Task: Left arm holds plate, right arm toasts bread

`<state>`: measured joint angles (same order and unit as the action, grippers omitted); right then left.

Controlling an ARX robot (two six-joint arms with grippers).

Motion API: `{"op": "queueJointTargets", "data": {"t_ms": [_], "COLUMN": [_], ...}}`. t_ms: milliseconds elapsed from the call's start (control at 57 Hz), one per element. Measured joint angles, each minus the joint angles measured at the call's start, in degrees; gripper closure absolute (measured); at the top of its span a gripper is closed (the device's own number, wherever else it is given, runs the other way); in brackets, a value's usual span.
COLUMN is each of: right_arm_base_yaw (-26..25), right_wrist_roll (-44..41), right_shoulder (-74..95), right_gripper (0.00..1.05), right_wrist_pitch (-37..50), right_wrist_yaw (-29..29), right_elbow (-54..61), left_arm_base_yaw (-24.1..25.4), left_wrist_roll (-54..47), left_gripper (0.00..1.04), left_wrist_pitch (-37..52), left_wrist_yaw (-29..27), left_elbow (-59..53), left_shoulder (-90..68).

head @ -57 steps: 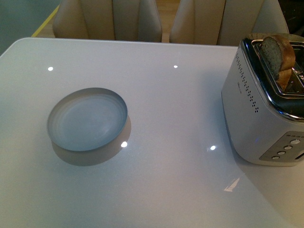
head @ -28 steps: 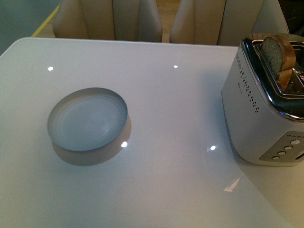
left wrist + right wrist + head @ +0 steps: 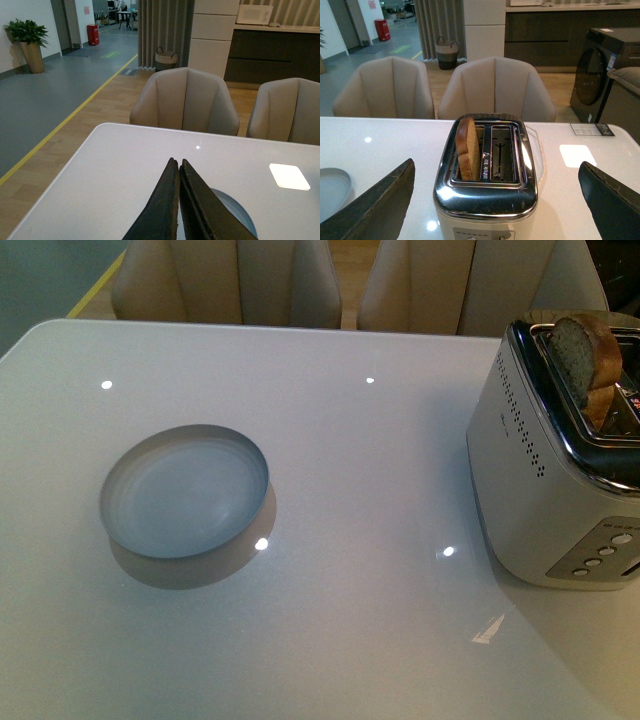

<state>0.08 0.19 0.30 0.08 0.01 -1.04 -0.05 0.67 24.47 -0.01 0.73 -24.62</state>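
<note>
The pale grey plate lies empty on the white table, left of centre in the front view. It shows partly behind my left gripper, whose black jaws are shut and empty, above the table short of the plate. The bread stands upright in one slot of the silver toaster at the right edge. In the right wrist view the bread sits in the slot nearer the plate. My right gripper is open wide, in front of the toaster. Neither arm shows in the front view.
The toaster's second slot holds nothing. Two beige chairs stand behind the table's far edge. A washing machine and cabinets stand beyond, and open floor lies off the table's left side.
</note>
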Motion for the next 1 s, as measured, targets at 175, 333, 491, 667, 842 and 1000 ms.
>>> {"op": "queueJointTargets", "data": {"t_ms": [175,333,491,667,842,1000], "right_arm_base_yaw": [0.0,0.0,0.0,0.0,0.0,0.0], "right_wrist_roll": [0.0,0.0,0.0,0.0,0.0,0.0], "right_shoulder": [0.0,0.0,0.0,0.0,0.0,0.0], "right_gripper": [0.09,0.09,0.09,0.09,0.09,0.09], "right_wrist_pitch": [0.0,0.0,0.0,0.0,0.0,0.0], "right_wrist_yaw": [0.0,0.0,0.0,0.0,0.0,0.0], "right_elbow": [0.0,0.0,0.0,0.0,0.0,0.0], "left_arm_base_yaw": [0.0,0.0,0.0,0.0,0.0,0.0], "left_wrist_roll": [0.0,0.0,0.0,0.0,0.0,0.0], "left_gripper": [1.02,1.02,1.02,1.02,1.02,1.02], "left_wrist_pitch": [-4.5,-7.8,-10.7,-13.3,-23.5,-24.3], "left_wrist_yaw": [0.0,0.0,0.0,0.0,0.0,0.0], "left_elbow": [0.0,0.0,0.0,0.0,0.0,0.0], "left_shoulder": [4.7,8.0,10.9,13.5,21.9,24.2]}}
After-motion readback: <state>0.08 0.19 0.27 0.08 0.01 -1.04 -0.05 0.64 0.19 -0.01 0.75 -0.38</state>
